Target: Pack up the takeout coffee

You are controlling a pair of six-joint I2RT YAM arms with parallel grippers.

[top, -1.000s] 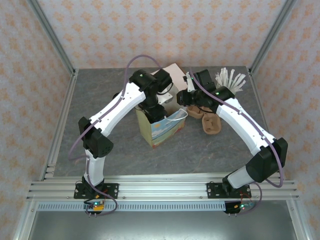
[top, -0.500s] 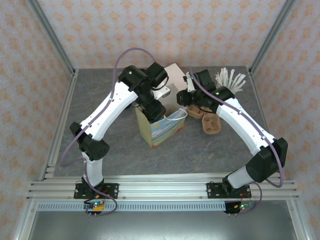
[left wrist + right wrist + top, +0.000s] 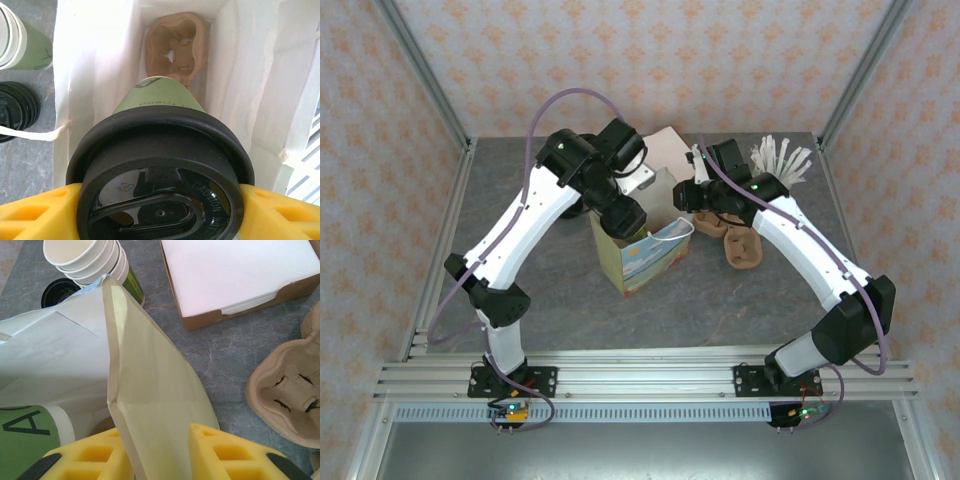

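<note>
**A:** Two grippers at work! The left gripper [image 3: 160, 212] has its fingers [image 3: 35, 215] spread wide round the cup [image 3: 160, 100], just under the lid [image 3: 160, 165], hanging it in the bag [image 3: 90, 75] mouth.

**B:** And the right gripper [image 3: 157, 452]?

**A:** Part open astride the bag's rim, not pinching the paper. A carrier [image 3: 175, 50] lies at the bag's bottom.

**B:** Then I'd lower straight down, clear of the bag's walls, seat the cup in a carrier pocket, then let go.

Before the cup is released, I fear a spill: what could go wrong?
The left gripper holds the takeout coffee above the cup carrier at the bottom of the paper bag; released off-centre, it could tip. The right gripper pinches one bag wall; if that slips, the mouth may fold onto the cup.
</note>
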